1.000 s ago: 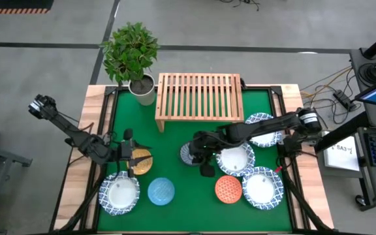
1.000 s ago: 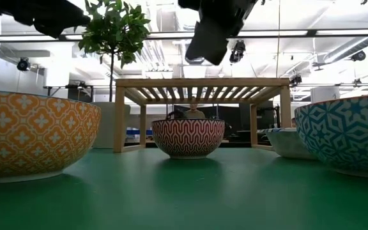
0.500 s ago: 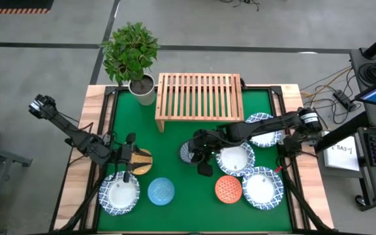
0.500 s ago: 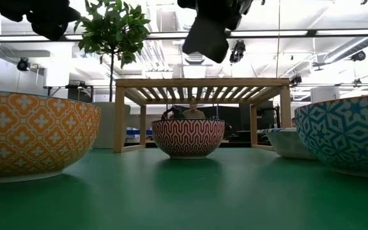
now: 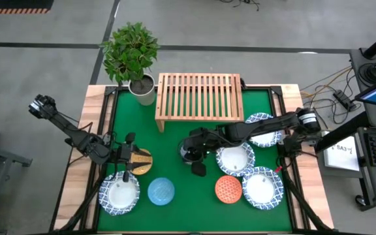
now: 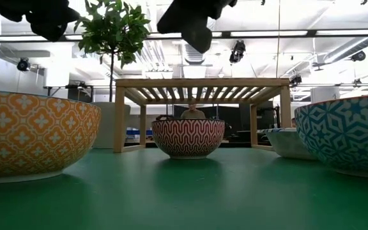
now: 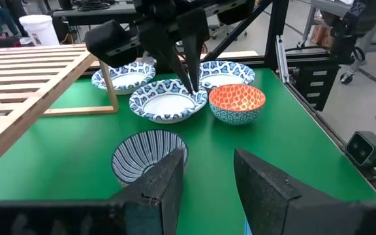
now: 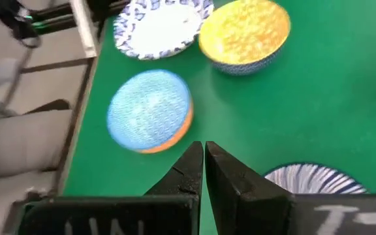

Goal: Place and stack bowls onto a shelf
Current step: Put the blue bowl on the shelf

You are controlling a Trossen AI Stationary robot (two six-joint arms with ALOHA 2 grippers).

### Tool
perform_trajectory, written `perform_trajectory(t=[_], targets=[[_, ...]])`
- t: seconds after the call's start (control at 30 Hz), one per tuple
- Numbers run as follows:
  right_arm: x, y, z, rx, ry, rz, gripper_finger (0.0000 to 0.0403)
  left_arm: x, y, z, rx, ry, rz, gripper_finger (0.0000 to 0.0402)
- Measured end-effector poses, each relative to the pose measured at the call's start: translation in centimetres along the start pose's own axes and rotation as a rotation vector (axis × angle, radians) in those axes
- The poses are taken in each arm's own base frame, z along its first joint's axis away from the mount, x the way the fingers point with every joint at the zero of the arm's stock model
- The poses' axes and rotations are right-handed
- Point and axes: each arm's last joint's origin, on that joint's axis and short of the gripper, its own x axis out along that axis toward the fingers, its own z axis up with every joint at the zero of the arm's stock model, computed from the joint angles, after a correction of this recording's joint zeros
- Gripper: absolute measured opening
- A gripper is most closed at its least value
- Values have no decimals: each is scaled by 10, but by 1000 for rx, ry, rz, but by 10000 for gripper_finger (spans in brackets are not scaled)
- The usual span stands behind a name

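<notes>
The shelf (image 5: 199, 98) stands at the far side of the green table (image 5: 175, 137) with nothing on it, and all the bowls lie on the table in front of it. Compared with one second ago, the right gripper (image 5: 196, 168) has moved a little toward the left side, so it now hangs over the blue-striped bowl (image 5: 189, 153), with its fingers clenched on nothing. The left gripper (image 5: 126, 156) has stayed over the yellow bowl (image 5: 140, 160), its fingers released. The left wrist view shows the inside of the blue-striped bowl, which the right arm hides in the high view. The low view shows a person (image 6: 193, 112) behind the shelf.
</notes>
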Motion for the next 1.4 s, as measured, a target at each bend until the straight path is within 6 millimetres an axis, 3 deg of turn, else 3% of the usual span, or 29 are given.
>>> perform_trajectory(t=[0.33, 0.6, 0.73, 0.97, 1.1, 1.23, 1.4], targets=[[2, 18, -9, -153, 209, -259, 9, -8, 7, 15, 38, -37, 115, 119], [14, 19, -16, -131, 250, -222, 13, -10, 8, 18, 54, -21, 118, 119], [26, 16, -22, -129, 280, -219, 47, -10, 8, 17, 75, -17, 118, 119], [49, 10, -32, -127, 322, -237, 158, -10, 8, 18, 83, -19, 120, 119], [59, 6, -39, -122, 354, -246, 201, -10, 8, 16, 85, -11, 120, 119], [72, 1, -47, -120, 386, -255, 209, -10, 8, 15, 87, -6, 121, 119], [87, -8, -57, -107, 434, -272, 188, -9, 8, 14, 97, -5, 122, 119]])
